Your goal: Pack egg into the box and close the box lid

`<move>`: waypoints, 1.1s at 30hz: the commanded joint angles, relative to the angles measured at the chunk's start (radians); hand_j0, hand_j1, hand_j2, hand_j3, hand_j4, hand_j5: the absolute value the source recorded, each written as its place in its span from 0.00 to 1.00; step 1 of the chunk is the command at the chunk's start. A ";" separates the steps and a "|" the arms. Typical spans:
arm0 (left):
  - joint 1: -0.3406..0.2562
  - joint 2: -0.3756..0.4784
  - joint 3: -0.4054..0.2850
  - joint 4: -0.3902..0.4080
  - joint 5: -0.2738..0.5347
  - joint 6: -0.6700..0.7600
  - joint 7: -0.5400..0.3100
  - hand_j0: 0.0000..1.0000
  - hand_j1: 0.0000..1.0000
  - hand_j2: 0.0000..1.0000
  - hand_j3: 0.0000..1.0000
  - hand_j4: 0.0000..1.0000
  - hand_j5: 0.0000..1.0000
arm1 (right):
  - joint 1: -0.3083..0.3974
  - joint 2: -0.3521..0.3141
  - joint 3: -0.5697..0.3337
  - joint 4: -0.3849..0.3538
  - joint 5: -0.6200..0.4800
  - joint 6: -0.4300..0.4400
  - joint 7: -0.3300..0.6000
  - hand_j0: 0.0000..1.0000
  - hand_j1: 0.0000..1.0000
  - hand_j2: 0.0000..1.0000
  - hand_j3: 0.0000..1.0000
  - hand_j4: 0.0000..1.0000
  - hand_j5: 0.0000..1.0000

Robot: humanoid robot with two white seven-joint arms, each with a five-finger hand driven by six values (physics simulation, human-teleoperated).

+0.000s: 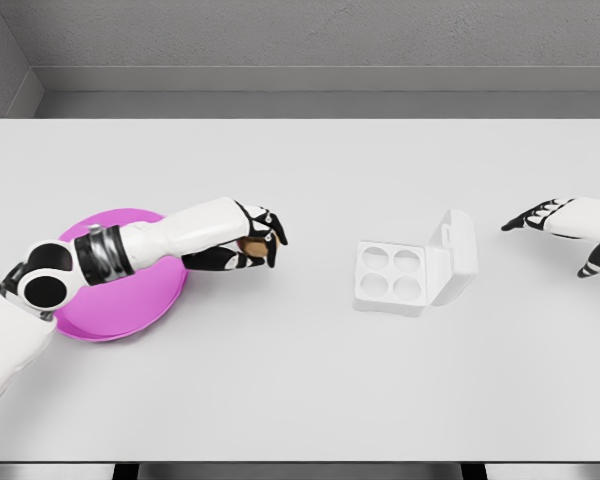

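With your left hand [255,240] pinching the brown egg [251,245] just beside the pink plate [120,315], carry it level toward three o'clock to the open box [392,275], whose four cups are empty, while your right hand [550,220] waits spread beyond.

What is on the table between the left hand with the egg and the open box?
Nothing: in the head view, the table between left hand and box is bare.

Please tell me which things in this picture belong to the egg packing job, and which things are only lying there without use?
Belong to the job:
- egg, held in the left hand
- box, four cups empty
- box lid, standing open

Just lying about:
- pink plate, under the left arm
- right hand, open, resting right of the box
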State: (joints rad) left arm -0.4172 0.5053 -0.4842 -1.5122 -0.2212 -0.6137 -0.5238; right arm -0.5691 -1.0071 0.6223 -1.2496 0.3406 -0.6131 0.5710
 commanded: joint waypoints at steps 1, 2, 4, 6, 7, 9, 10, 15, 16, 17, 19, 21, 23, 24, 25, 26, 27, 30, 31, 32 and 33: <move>-0.002 -0.011 0.000 0.000 0.000 0.003 -0.001 0.34 0.34 0.34 0.34 0.34 0.34 | 0.000 -0.002 -0.004 0.006 -0.005 0.002 0.000 1.00 1.00 1.00 1.00 1.00 1.00; -0.002 -0.022 0.000 0.000 -0.004 0.003 -0.001 0.34 0.34 0.34 0.34 0.34 0.34 | -0.002 -0.007 -0.004 0.012 -0.005 0.002 0.000 1.00 1.00 1.00 1.00 1.00 1.00; -0.003 -0.036 0.000 0.000 -0.009 0.003 -0.007 0.34 0.34 0.34 0.34 0.34 0.34 | -0.002 -0.010 -0.004 0.012 -0.005 0.002 0.000 1.00 1.00 1.00 1.00 1.00 1.00; -0.003 -0.047 -0.002 0.000 -0.010 0.003 -0.010 0.34 0.34 0.34 0.34 0.34 0.34 | 0.000 -0.010 -0.004 0.012 -0.005 0.002 0.000 1.00 1.00 1.00 1.00 1.00 1.00; -0.003 -0.056 -0.020 0.001 -0.010 0.003 -0.010 0.34 0.34 0.34 0.34 0.34 0.34 | 0.002 -0.007 -0.004 0.012 -0.005 0.002 0.000 1.00 1.00 1.00 1.00 1.00 1.00; -0.008 -0.060 -0.023 0.001 -0.010 0.003 -0.010 0.34 0.34 0.34 0.34 0.34 0.34 | 0.002 -0.004 -0.004 0.013 -0.006 0.002 0.000 1.00 1.00 1.00 1.00 1.00 1.00; -0.015 -0.065 -0.036 0.003 -0.010 0.003 -0.012 0.34 0.34 0.34 0.34 0.34 0.34 | 0.003 -0.002 -0.004 0.012 -0.005 0.002 0.000 1.00 1.00 1.00 1.00 1.00 1.00; -0.025 -0.114 -0.051 0.003 -0.038 0.003 -0.012 0.34 0.34 0.34 0.34 0.34 0.34 | 0.003 -0.002 -0.003 0.012 -0.005 0.002 0.000 1.00 1.00 1.00 1.00 1.00 1.00; -0.026 -0.117 -0.051 0.003 -0.040 0.003 -0.012 0.34 0.34 0.34 0.34 0.34 0.34 | 0.003 -0.004 -0.003 0.012 -0.005 0.002 0.000 1.00 1.00 1.00 1.00 1.00 1.00; -0.026 -0.128 -0.051 0.004 -0.041 0.003 -0.012 0.34 0.34 0.34 0.34 0.34 0.34 | 0.003 -0.004 -0.003 0.012 -0.006 0.002 0.000 1.00 1.00 1.00 1.00 1.00 1.00; -0.037 -0.137 -0.053 0.007 -0.049 0.003 -0.013 0.34 0.34 0.34 0.34 0.34 0.34 | 0.003 -0.007 -0.003 0.010 -0.005 0.002 0.000 1.00 1.00 1.00 1.00 1.00 1.00; -0.040 -0.154 -0.053 0.012 -0.052 0.003 -0.027 0.34 0.34 0.34 0.34 0.34 0.34 | 0.003 -0.005 -0.003 0.010 -0.005 0.002 0.000 1.00 1.00 1.00 1.00 1.00 1.00; -0.040 -0.172 -0.053 0.021 -0.052 0.003 -0.030 0.34 0.34 0.34 0.34 0.34 0.34 | 0.005 -0.002 -0.001 0.010 -0.005 0.002 0.000 1.00 1.00 1.00 1.00 1.00 1.00; -0.040 -0.179 -0.053 0.021 -0.052 0.003 -0.030 0.34 0.34 0.34 0.34 0.34 0.34 | 0.003 -0.002 -0.003 0.012 -0.005 0.002 0.000 1.00 1.00 1.00 1.00 1.00 1.00; -0.040 -0.185 -0.053 0.023 -0.052 0.003 -0.030 0.34 0.34 0.34 0.34 0.34 0.34 | 0.005 -0.002 -0.003 0.012 -0.006 0.002 0.000 1.00 1.00 1.00 1.00 1.00 1.00; -0.040 -0.188 -0.053 0.023 -0.052 0.003 -0.030 0.34 0.34 0.34 0.34 0.34 0.34 | 0.005 -0.004 -0.003 0.012 -0.006 0.002 0.000 1.00 1.00 1.00 1.00 1.00 1.00; -0.041 -0.198 -0.056 0.024 -0.053 0.003 -0.030 0.34 0.34 0.34 0.34 0.34 0.34 | 0.005 -0.004 -0.003 0.012 -0.006 0.002 0.000 1.00 1.00 1.00 1.00 1.00 1.00; -0.072 -0.214 -0.096 0.052 -0.052 0.003 -0.030 0.34 0.34 0.34 0.34 0.34 0.34 | 0.005 -0.004 -0.001 0.013 -0.006 0.002 0.000 1.00 1.00 1.00 1.00 1.00 1.00; -0.072 -0.223 -0.097 0.053 -0.052 0.003 -0.030 0.34 0.34 0.34 0.34 0.34 0.34 | 0.005 -0.004 -0.001 0.012 -0.006 0.002 0.000 1.00 1.00 1.00 1.00 1.00 1.00; -0.072 -0.226 -0.097 0.055 -0.052 0.003 -0.030 0.34 0.34 0.34 0.34 0.34 0.34 | 0.006 -0.004 -0.001 0.012 -0.006 0.002 0.000 1.00 1.00 1.00 1.00 1.00 1.00; -0.075 -0.228 -0.097 0.055 -0.053 0.003 -0.030 0.34 0.34 0.34 0.34 0.34 0.34 | 0.006 -0.005 -0.001 0.012 -0.006 0.002 0.000 1.00 1.00 1.00 1.00 1.00 1.00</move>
State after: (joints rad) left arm -0.4924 0.2871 -0.5764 -1.4626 -0.2820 -0.6136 -0.5555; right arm -0.5630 -1.0102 0.6216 -1.2375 0.3394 -0.6131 0.5710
